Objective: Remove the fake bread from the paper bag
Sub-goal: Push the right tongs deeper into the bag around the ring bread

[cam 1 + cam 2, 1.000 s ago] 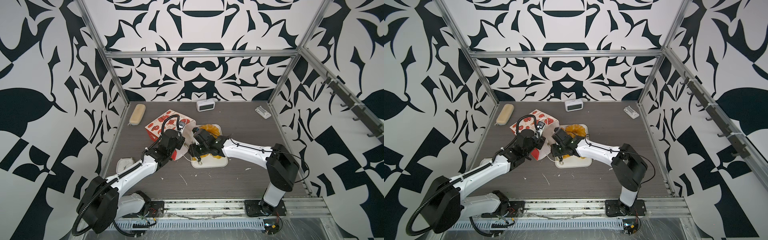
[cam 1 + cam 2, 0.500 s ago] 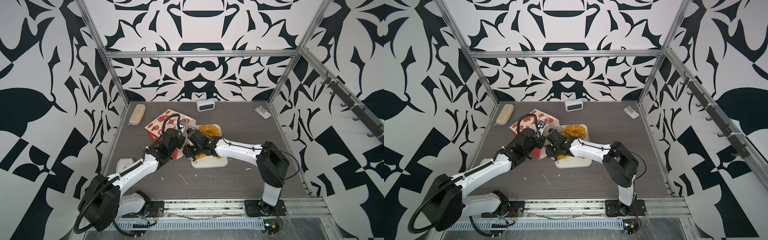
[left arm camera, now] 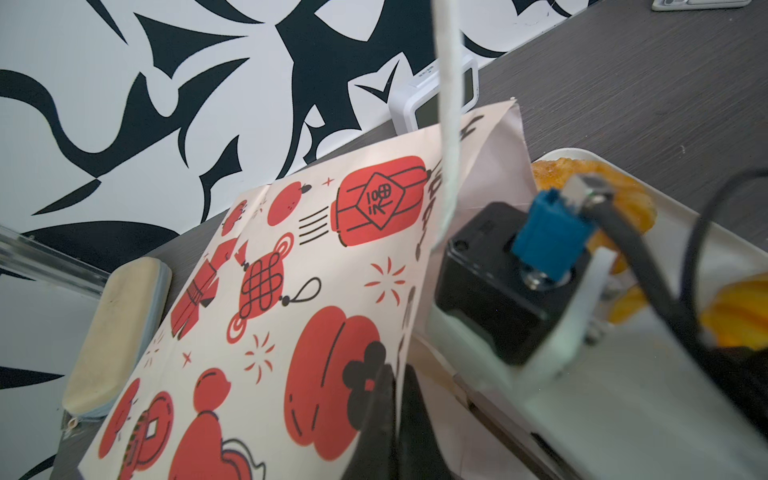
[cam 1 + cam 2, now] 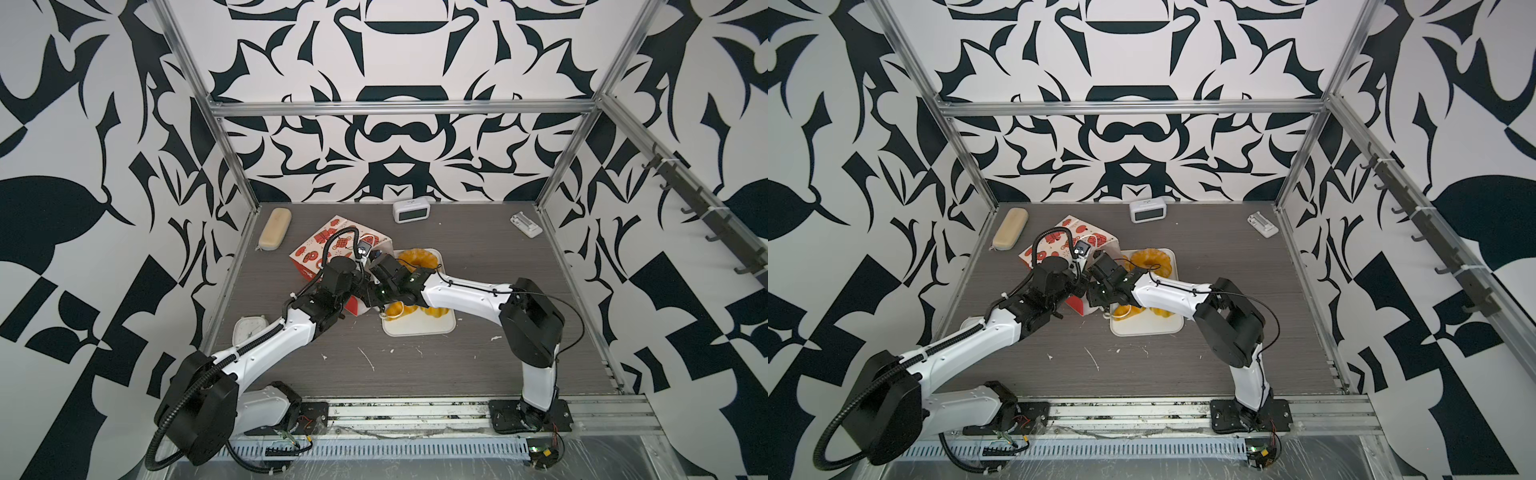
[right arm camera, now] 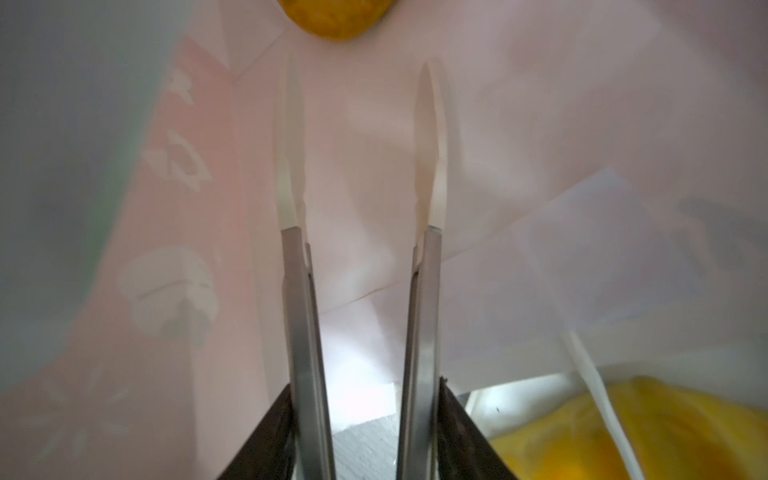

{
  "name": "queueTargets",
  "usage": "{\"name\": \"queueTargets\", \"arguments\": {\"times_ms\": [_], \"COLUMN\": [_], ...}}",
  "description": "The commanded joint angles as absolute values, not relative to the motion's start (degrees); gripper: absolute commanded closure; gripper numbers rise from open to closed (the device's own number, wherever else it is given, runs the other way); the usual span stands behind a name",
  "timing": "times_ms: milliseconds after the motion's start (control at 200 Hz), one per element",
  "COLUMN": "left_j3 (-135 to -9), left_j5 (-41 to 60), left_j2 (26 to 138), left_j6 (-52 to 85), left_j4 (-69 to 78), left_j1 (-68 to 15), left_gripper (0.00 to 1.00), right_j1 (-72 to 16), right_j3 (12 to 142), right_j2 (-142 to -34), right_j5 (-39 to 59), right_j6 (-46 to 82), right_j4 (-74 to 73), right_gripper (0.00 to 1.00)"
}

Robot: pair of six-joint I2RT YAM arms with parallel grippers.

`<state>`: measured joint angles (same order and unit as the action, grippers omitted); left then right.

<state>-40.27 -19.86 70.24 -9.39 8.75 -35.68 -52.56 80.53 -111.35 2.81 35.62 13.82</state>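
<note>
Right jaws: about half open, nothing between them. They stand inside the paper bag point(image 5: 374, 166), tips pointing at one piece of bread point(image 5: 336, 18) that lies deeper in, ahead of the tips and untouched. Only its edge shows.

Left jaws: shut on the rim of the bag, paper pinched between the black fingers point(image 3: 374, 415), which holds the mouth up and open. A white cord handle point(image 3: 449, 104) hangs across the left wrist view.

Change over the last second: the right arm point(image 4: 465, 291) has pushed leftward, from over the tray point(image 4: 415, 328) into the bag mouth. Its jaw gap is roughly as before. Left arm and bag look unmoved in both top views.

Layout: the bag lies tipped on the tabletop point(image 4: 415, 374), printed face up, mouth toward the tray. Already out on the tray are a ring loaf point(image 4: 424, 259) and more orange pieces point(image 4: 432, 309), partly hidden under the right arm. Count uncertain.

Reading: this is the reach for what is left, and at least one piece remains inside. The next move calls for going deeper until the piece sits between the tips, then closing.

Risk: the tips may snag a paper fold or shove the piece against the bag's bottom.
</note>
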Motion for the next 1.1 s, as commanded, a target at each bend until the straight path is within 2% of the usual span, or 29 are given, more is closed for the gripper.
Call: {"name": "queueTargets", "arguments": {"times_ms": [0, 325, 735, 1095], "left_j3": [-40.78, -41.86, -44.77, -44.94], "left_j5": [-18.68, -19.52, -18.74, -18.39], "left_j2": [68.83, 68.63, 69.61, 69.96], "left_j6": [-8.39, -7.49, -6.59, -6.06], "left_j4": [10.46, 9.23, 6.97, 6.22], "left_j1": [-35.79, -35.77, -35.77, -35.77], "left_gripper": [1.0, 1.0, 1.0, 1.0], "right_j1": [-51.89, -51.61, -51.63, -51.55], "right_j3": [82.24, 73.89, 68.47, 69.44], "right_j2": [-110.48, -107.76, -106.34, -106.53], "right_j5": [1.58, 1.12, -0.87, -3.26], "right_j6": [35.93, 38.99, 41.49, 39.89], "right_j4": [9.21, -3.72, -11.36, -9.87], "right_gripper": [0.47, 0.46, 0.49, 0.5]}}
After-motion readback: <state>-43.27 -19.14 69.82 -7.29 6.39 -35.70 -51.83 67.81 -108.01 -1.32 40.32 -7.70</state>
